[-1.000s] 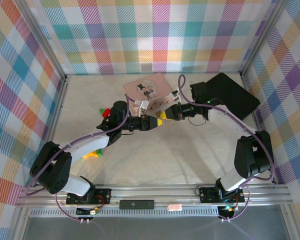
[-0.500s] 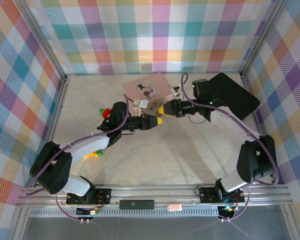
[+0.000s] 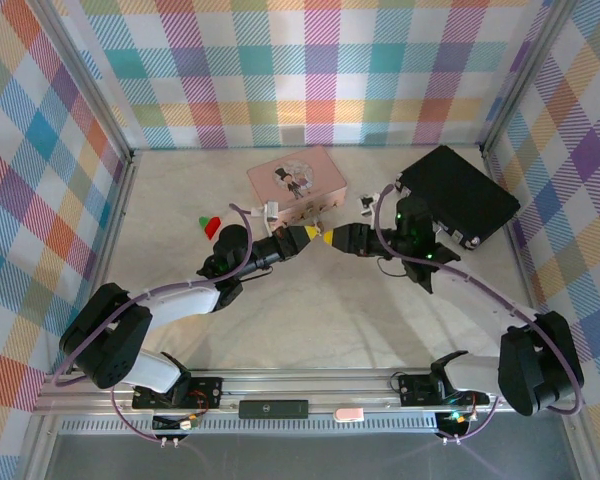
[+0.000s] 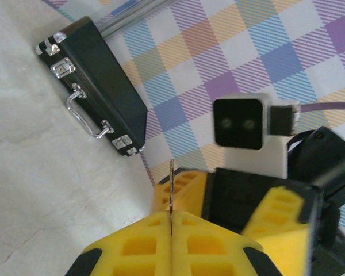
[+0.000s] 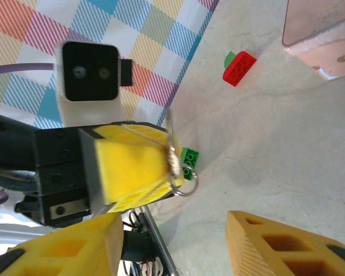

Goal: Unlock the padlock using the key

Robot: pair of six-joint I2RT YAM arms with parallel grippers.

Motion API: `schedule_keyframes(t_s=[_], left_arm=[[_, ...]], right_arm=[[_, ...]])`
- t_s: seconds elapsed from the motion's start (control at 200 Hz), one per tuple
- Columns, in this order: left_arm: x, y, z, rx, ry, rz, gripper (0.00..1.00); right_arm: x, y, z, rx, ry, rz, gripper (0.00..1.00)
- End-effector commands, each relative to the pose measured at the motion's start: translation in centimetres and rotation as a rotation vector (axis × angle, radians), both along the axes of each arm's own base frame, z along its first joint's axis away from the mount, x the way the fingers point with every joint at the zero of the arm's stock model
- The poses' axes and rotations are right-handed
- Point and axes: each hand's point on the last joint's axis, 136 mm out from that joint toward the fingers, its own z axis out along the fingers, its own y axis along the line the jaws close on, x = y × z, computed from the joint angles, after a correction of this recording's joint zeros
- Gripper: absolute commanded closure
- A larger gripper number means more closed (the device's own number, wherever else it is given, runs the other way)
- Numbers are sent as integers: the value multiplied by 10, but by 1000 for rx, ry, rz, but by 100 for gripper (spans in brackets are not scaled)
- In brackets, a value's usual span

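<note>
My left gripper point(image 3: 302, 237) is shut on the key point(image 4: 171, 183), a thin silvery sliver that stands up edge-on from between its yellow fingers point(image 4: 138, 247). In the right wrist view the key point(image 5: 171, 150) runs down the left gripper's point(image 5: 164, 164) tip, with a small wire ring hanging below it. My right gripper point(image 3: 332, 238) faces the left one tip to tip, a short gap away. Its yellow fingers point(image 5: 287, 241) are spread wide with nothing between them. I cannot make out the padlock.
The pink picture-lid box point(image 3: 295, 180) lies just behind the two grippers. A black case point(image 3: 458, 190) with metal clasps sits at the back right. Red and green bricks point(image 3: 210, 224) lie left of the left arm, and a green brick point(image 5: 190, 156) rests on the table.
The right arm has swung toward the near side and its gripper still faces the left one. The left gripper has shifted slightly left and back, still holding the key.
</note>
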Motion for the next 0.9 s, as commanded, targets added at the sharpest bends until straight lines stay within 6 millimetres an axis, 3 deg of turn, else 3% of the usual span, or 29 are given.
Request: schedule_keyframes(t_s=[0.0,0.26,0.545,0.705,0.895], left_arm=[[-3,1,18,-58,-47,15,100],[-6,-3,16,-62,-41,7,100],[-5,-5,19,-86,-42,6,100],[-4,-4,20,-95,-40,13,100],[-7,-6,23,-109,-42,2,100]], right_arm=[[15,4,18,91,-83,-54,55],[20,10,32,134,-133,-43,66],[13,16,20,129,-102,-20,73],[11,20,25,150,-120,-4,77],[12,22,23,157,-119,1,97]])
